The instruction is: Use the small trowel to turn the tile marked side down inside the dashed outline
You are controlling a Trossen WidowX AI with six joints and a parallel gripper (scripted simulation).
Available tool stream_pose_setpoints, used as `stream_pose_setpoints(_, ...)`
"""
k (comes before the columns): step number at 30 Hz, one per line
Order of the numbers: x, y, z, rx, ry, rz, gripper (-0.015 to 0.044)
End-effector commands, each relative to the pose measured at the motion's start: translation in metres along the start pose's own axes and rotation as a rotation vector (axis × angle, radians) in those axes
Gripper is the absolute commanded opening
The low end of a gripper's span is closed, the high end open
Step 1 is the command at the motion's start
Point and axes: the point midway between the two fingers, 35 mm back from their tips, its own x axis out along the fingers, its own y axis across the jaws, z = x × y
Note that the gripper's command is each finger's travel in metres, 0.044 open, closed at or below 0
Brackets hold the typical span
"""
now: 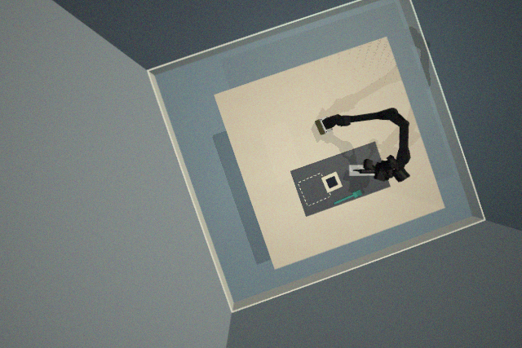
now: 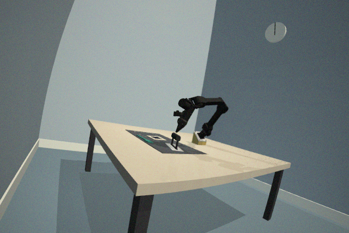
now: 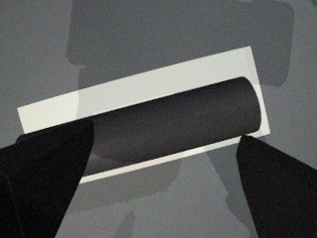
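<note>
The trowel (image 1: 353, 166) (image 2: 175, 136) (image 3: 183, 116) has a flat white blade and a dark round handle raised on two posts. It rests upright on the grey mat (image 1: 337, 161) (image 2: 191, 150) (image 3: 30, 50). My gripper (image 2: 176, 131) (image 3: 166, 138) is open and empty above the handle, its fingers spread along the handle's length rather than across it. The cream tile (image 1: 331, 182) (image 2: 162, 138) lies flat with its dark square mark up. It overlaps the right side of the dashed outline (image 1: 298, 184). The arm hides part of the trowel in the top view.
A green tool (image 1: 347, 197) (image 2: 144, 138) with a thin handle and wider end lies on the mat near its long edge, beside the tile. The arm's base (image 1: 320, 126) (image 2: 199, 140) stands on the wooden table (image 1: 261, 125) (image 2: 118, 143), off the mat.
</note>
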Motion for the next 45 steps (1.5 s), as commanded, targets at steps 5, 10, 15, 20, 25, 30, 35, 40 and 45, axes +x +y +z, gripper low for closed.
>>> stream_pose_setpoints(5,0.004,0.0,-0.007,-0.274,-0.069,0.013,0.03)
stream_pose_setpoints(10,0.005,0.0,-0.008,-0.426,-0.124,0.014,0.03)
stream_pose_setpoints(15,0.005,-0.001,-0.008,-0.569,-0.184,0.005,0.03)
stream_pose_setpoints(20,0.006,-0.003,-0.009,-0.723,-0.238,-0.006,0.03)
stream_pose_setpoints(25,0.008,-0.005,-0.012,-0.886,-0.287,-0.023,0.03)
stream_pose_setpoints(30,0.009,-0.007,-0.016,-1.047,-0.336,-0.045,0.03)
stream_pose_setpoints(35,0.011,-0.009,-0.019,-1.205,-0.386,-0.073,0.03)
stream_pose_setpoints(40,0.012,-0.012,-0.023,-1.361,-0.436,-0.107,0.03)
stream_pose_setpoints(45,0.013,-0.015,-0.026,-1.513,-0.487,-0.148,0.03)
